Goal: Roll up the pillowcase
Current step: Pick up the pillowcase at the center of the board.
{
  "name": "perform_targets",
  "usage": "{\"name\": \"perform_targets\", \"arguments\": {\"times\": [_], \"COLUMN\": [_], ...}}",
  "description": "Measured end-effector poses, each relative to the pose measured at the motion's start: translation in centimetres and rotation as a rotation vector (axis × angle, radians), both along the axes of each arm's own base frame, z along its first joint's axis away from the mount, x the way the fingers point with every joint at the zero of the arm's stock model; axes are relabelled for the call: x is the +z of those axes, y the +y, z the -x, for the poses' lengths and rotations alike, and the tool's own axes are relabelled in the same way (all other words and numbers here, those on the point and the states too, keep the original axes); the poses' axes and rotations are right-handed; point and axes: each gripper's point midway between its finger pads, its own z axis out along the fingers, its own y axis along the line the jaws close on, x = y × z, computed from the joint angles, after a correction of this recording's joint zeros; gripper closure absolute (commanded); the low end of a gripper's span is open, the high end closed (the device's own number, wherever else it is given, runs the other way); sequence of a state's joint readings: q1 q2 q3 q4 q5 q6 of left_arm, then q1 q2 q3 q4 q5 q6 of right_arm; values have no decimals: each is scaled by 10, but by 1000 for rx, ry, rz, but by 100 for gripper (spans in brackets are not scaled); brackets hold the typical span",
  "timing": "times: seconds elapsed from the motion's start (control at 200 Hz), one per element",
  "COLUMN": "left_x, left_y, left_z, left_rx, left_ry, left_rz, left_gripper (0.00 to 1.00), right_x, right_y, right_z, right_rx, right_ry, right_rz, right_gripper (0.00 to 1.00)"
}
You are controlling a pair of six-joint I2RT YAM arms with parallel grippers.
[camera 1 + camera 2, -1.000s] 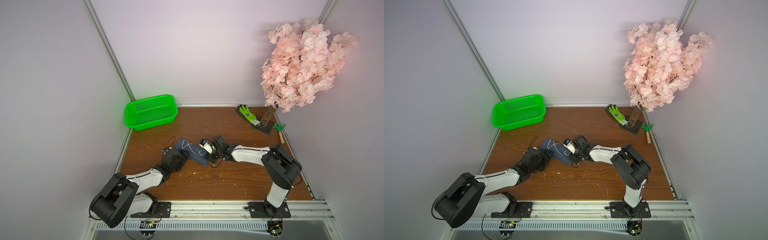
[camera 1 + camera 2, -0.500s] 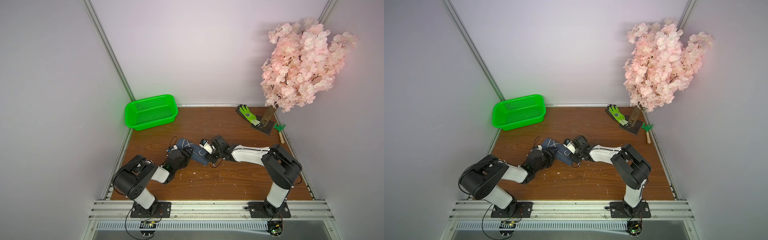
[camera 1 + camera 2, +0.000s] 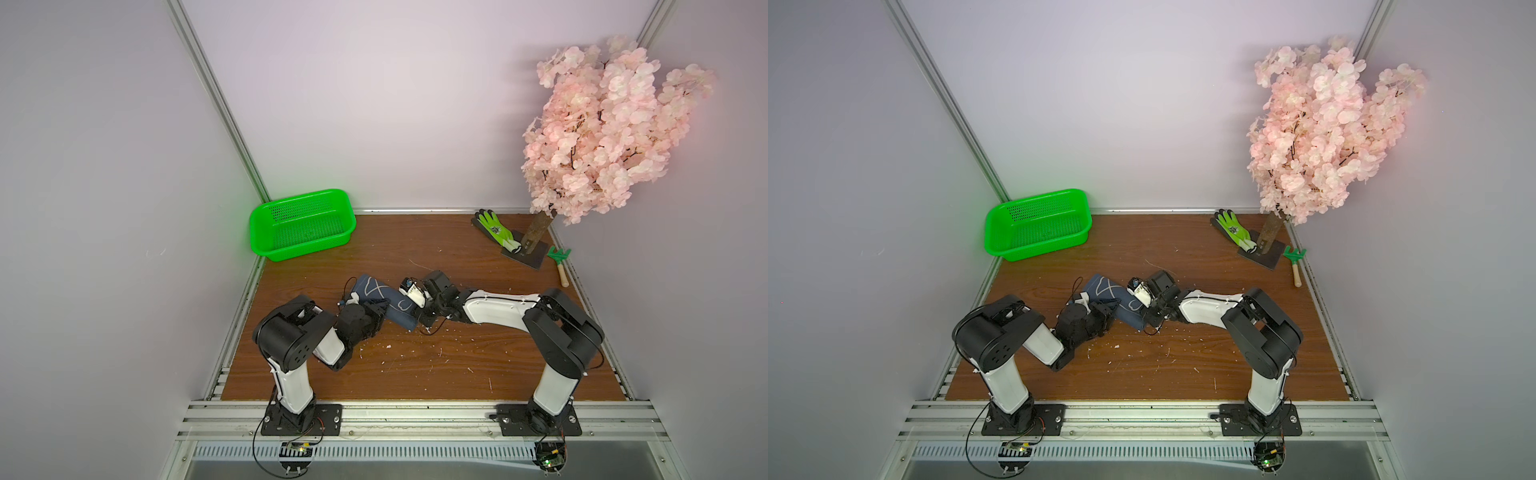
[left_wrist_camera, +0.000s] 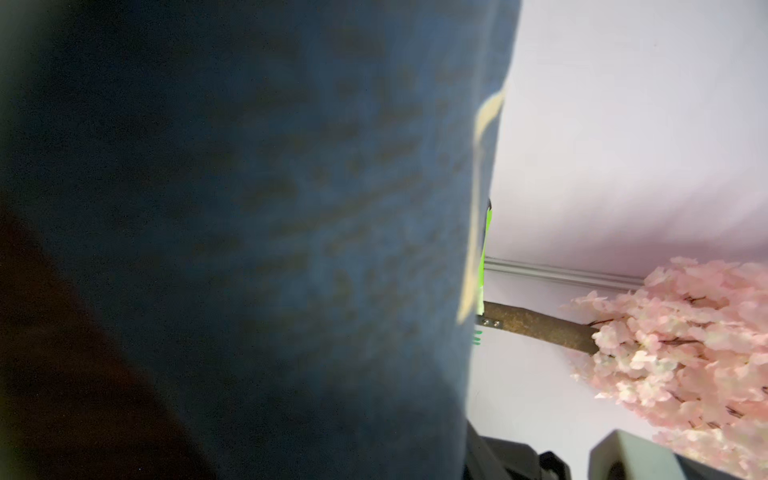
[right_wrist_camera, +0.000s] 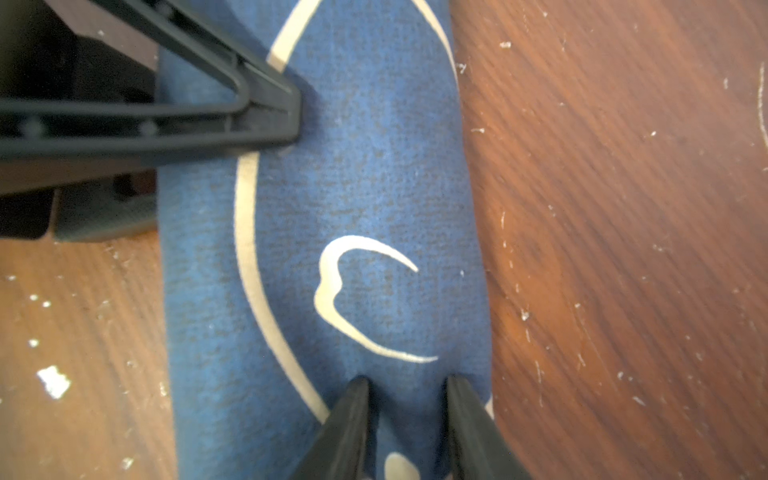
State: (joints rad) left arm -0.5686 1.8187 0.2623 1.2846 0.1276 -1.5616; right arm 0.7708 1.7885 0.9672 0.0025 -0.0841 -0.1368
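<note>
Now left arm has folded upright beside pillowcase.

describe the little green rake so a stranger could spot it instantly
Find the pink artificial blossom tree in the far right corner of the brown wooden table. Right of its dark base plate lies the small green plastic rake with a pale wooden handle. Unlike the green-and-black glove opposite, it has prongs.
</note>
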Motion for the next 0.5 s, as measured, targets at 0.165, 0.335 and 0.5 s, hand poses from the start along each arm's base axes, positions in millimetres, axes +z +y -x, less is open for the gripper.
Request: {"name": "perform_targets", "arguments": {"times": [0.165,0.335,0.5], "left_x": [-4,-2,-2], "left_y": [-3,-4,0], "left_z": [-3,-4,-8], "left_rx": [-3,-2,4], "left_ry": [-9,-16,-7], "left_rz": [20,36,35], "left_gripper": [74,83,92], "right_x": [1,5,25], "right_y": [0,-4,-13], "right_z": [0,-1,-4], "right_rx": [-1,-11,-34], "right_ry": [0,0,-12], "right_rz": [0,-2,-17], "right_gripper": [63,60,50]}}
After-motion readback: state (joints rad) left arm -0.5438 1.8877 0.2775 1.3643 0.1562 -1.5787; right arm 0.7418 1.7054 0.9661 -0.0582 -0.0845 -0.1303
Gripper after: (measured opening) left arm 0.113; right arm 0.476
